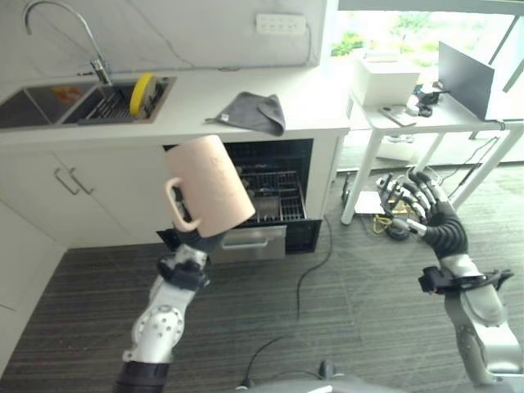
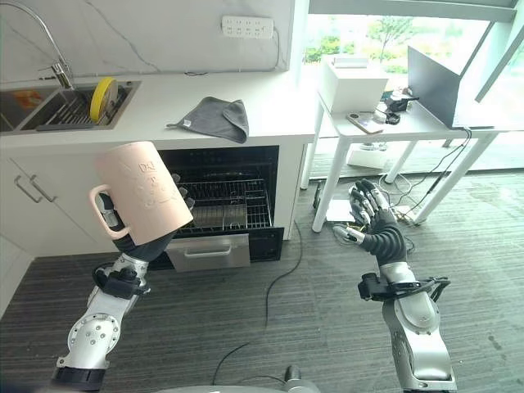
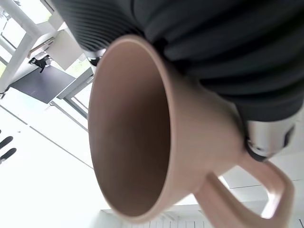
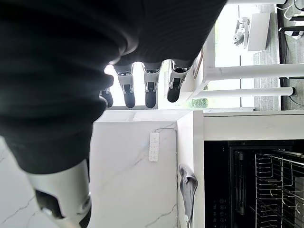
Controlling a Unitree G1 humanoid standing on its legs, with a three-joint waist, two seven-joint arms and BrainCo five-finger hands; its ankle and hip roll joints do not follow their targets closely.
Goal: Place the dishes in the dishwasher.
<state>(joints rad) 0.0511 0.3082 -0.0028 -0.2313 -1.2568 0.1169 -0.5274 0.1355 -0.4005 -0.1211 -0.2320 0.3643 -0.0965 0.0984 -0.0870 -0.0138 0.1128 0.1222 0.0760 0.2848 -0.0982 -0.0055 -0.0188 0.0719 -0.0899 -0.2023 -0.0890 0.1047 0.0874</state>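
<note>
Pink ceramic: the mug is held up in the left hand, in the air in front of the open dishwasher, base tilted upward and handle toward the robot's left. The fingers are curled round the mug body; dark fingertips show past its right edge in the right eye view.

Step in hand, by judgement: transport. The mug is lifted and not yet loaded. The pulled-out wire rack sits below and beyond it. The next move calls for lowering the mug toward the rack, mouth down, and clearing the rack's front rail before release.

The right hand hangs well apart to the right, fingers spread and straight, holding nothing.

View differences:
1. Left wrist view shows the mug's interior, which appears empty.
2. Eye views show the yellow plate standing in the sink and the grey cloth on the counter.
3. Right wrist view confirms the straight fingers.
</note>
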